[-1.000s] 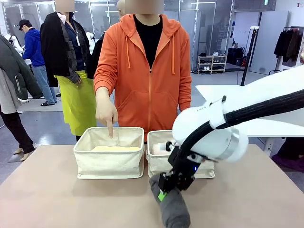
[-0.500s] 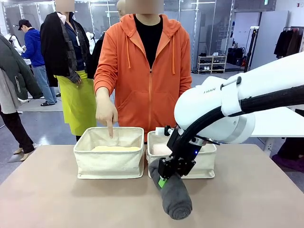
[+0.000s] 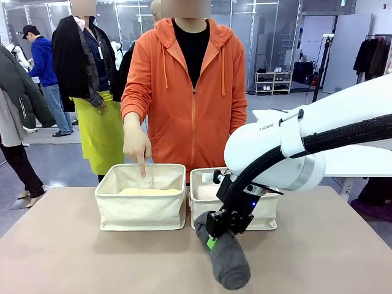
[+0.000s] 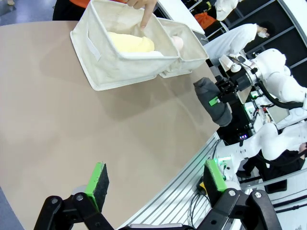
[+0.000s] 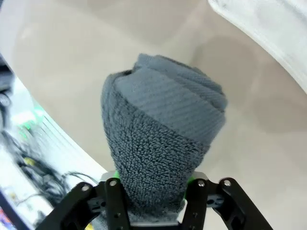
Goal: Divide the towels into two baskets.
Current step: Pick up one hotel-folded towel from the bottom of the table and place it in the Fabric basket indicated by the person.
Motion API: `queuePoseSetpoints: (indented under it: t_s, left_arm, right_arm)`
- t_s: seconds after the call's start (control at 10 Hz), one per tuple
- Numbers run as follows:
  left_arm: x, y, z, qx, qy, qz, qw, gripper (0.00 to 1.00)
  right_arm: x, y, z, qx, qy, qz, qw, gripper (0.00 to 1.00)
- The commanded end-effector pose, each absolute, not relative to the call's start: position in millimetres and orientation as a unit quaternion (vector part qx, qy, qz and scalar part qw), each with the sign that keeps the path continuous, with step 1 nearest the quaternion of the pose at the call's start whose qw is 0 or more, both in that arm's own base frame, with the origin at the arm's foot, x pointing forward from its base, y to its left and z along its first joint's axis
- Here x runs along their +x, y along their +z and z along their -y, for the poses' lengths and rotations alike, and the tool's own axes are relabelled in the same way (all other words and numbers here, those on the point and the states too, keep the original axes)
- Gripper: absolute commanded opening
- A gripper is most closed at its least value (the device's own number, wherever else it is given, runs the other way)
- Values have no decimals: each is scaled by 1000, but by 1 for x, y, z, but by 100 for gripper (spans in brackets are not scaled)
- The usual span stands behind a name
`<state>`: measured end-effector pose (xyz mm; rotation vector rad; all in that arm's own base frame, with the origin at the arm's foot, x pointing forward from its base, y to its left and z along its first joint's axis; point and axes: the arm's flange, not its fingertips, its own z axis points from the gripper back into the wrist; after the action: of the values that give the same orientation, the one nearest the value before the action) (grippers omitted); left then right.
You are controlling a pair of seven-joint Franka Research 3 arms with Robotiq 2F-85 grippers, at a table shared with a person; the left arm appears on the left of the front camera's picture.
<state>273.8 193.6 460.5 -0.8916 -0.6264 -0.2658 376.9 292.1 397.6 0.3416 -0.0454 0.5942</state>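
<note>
My right gripper (image 3: 215, 237) is shut around the middle of a dark grey towel (image 3: 228, 262). The roll hangs tilted just above the table, in front of the right basket (image 3: 264, 215). In the right wrist view the grey towel (image 5: 163, 129) sticks out from between the jaws of the right gripper (image 5: 156, 194). A pale yellow towel (image 3: 150, 191) lies in the left basket (image 3: 141, 211), where a person's finger (image 3: 142, 166) points down. A pale pink towel (image 3: 205, 192) lies in the right basket. My left gripper (image 4: 156, 179) is open above the table, apart from the baskets (image 4: 120, 60).
The person in an orange hoodie (image 3: 190, 92) stands right behind the baskets. The bare tabletop (image 3: 92, 257) spreads in front of the left basket. Other people (image 3: 86, 73) stand in the back left. A white table (image 3: 355, 162) stands behind at the right.
My right arm has lifted the grey towel off the table. The person's pointing hand has stayed in place.
</note>
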Motion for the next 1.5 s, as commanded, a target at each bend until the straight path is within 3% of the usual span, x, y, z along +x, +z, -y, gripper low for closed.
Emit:
queuePoseSetpoints:
  t_s: [0.0, 0.4, 0.8, 1.4]
  left_arm:
    - [274, 463, -195, -423, -130, 301, 845, 100]
    - [274, 463, -195, -423, -130, 301, 845, 100]
    - [274, 463, -195, -423, -130, 301, 845, 100]
    - [274, 463, -195, -423, -130, 301, 845, 100]
  right_arm:
    - [391, 442, -328, 103, 412, 65, 903, 41]
    - [445, 519, -438, -13, 594, 102, 798, 41]
    - [489, 519, -562, -60, 730, 137, 667, 41]
    - [538, 480, -595, -110, 772, 135, 611, 41]
